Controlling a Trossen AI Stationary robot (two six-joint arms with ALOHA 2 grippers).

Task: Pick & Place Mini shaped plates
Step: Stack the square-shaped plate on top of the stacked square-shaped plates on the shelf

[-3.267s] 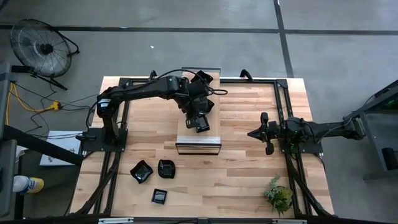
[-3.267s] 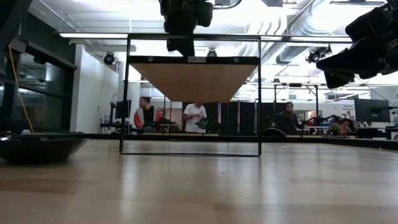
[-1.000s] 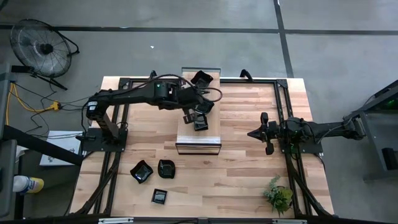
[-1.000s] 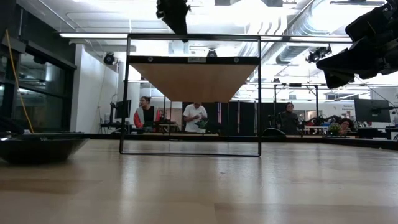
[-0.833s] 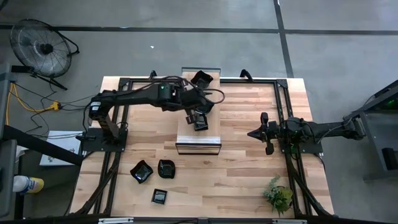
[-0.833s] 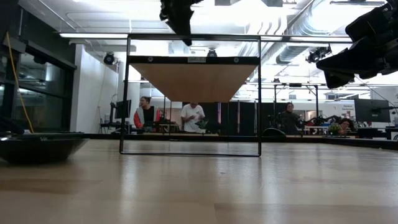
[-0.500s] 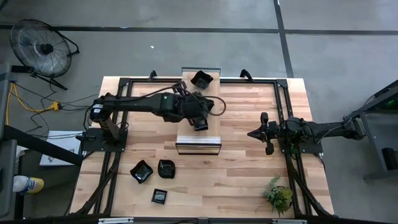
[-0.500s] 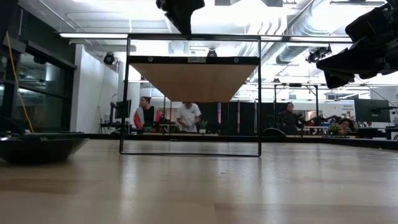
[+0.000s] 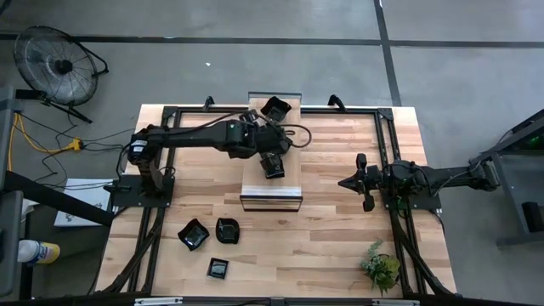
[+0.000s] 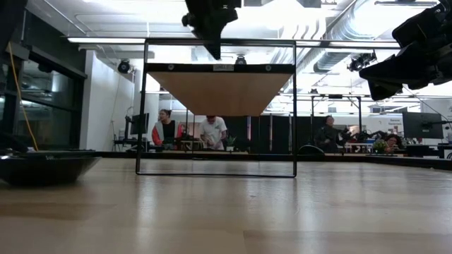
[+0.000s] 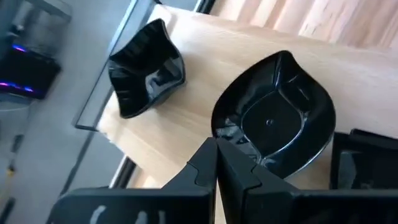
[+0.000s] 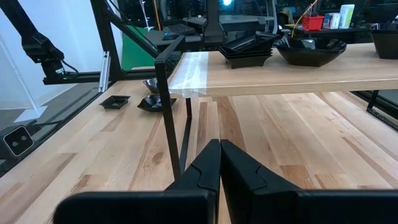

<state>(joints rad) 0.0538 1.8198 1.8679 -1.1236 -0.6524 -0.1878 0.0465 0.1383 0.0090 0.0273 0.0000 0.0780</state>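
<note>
A light wooden surface carries a black-framed raised shelf near its middle. At about seven o'clock from the shelf, three mini shaped plates lie directly on the wood. A small green plant stands toward five o'clock, near the corner.

On the wooden tabletop, a raised wooden shelf on a black frame stands mid-table; three glossy black mini plates lie before it, a small green plant far right.
</note>
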